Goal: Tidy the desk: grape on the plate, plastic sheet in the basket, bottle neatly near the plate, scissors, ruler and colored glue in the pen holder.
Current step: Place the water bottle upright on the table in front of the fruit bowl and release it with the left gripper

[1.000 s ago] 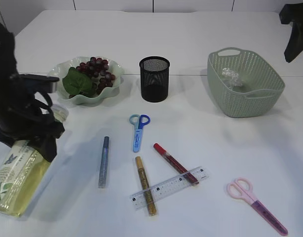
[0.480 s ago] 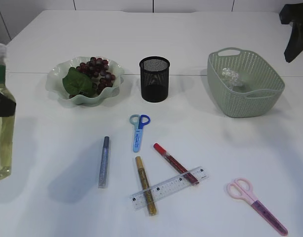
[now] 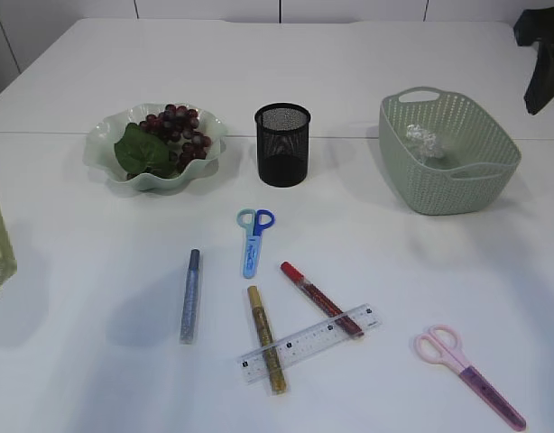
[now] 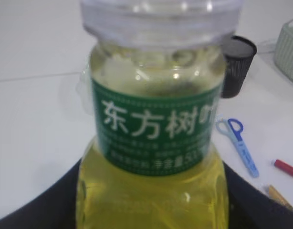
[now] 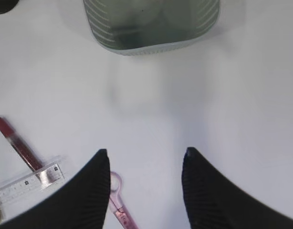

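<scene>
bottle of yellow liquid gripped by left gripper, right gripper spread empty above pink scissors near basket.

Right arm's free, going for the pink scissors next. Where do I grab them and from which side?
Take the pink scissors by the straight sheathed blade section, probably just below the loops, coming straight down with the right gripper, whose jaws are open. They lie flat on the table, angled from upper left to lower right, so set the jaws across that line. A purple glue tube lies right against them; the ruler lies well apart.

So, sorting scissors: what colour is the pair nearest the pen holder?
Blue scissors, clearest in the exterior view.
</scene>
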Robot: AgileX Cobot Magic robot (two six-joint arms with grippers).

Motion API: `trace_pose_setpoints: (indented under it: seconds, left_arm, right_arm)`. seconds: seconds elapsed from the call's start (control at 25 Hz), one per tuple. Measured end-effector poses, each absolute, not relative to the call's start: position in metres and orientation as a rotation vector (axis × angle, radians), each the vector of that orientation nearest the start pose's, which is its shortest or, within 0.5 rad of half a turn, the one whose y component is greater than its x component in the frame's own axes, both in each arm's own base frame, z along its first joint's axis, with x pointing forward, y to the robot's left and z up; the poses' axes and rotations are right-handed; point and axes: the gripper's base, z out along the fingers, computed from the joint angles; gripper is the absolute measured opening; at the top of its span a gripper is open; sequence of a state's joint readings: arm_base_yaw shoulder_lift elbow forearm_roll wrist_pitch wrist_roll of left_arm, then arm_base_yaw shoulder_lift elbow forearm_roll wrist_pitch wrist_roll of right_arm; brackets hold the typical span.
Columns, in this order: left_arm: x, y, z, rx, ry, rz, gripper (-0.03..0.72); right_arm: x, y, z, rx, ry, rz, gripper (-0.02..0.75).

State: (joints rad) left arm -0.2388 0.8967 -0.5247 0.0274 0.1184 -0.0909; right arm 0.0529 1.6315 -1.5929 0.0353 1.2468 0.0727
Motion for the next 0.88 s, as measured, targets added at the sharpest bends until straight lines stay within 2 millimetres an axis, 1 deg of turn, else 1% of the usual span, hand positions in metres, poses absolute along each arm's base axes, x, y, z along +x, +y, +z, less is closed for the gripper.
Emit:
trace_pose_setpoints:
  seconds: [0.16,0.32,0.44,0.56,0.64,0.76,0.88]
  left_arm:
    - [0.168,-0.041,0.278,0.16,1.821,-0.216,0.44]
    - [0.164,-0.041,0.272,0.145,1.672,-0.24,0.44]
    - [0.167,-0.04,0.272,0.111,1.567,-0.254,0.44]
    - [0.177,-0.04,0.272,0.078,1.494,-0.238,0.44]
    - [0.188,-0.04,0.267,0.054,1.462,-0.225,0.44]
    - [0.206,-0.042,0.254,0.032,1.433,-0.205,0.44]
    - [0.222,-0.044,0.235,0.026,1.438,-0.184,0.44]
  right_arm:
    - [0.338,0.019,0.352,0.03,2.77,0.053,0.398]
    - [0.338,0.019,0.352,0.03,2.77,0.047,0.398]
    - [0.338,0.019,0.352,0.029,2.77,0.045,0.398]
    - [0.338,0.019,0.352,0.029,2.77,0.045,0.398]
    - [0.338,0.019,0.352,0.029,2.77,0.045,0.398]
    - [0.338,0.019,0.352,0.029,2.77,0.045,0.398]
    - [0.338,0.019,0.352,0.029,2.77,0.045,0.398]
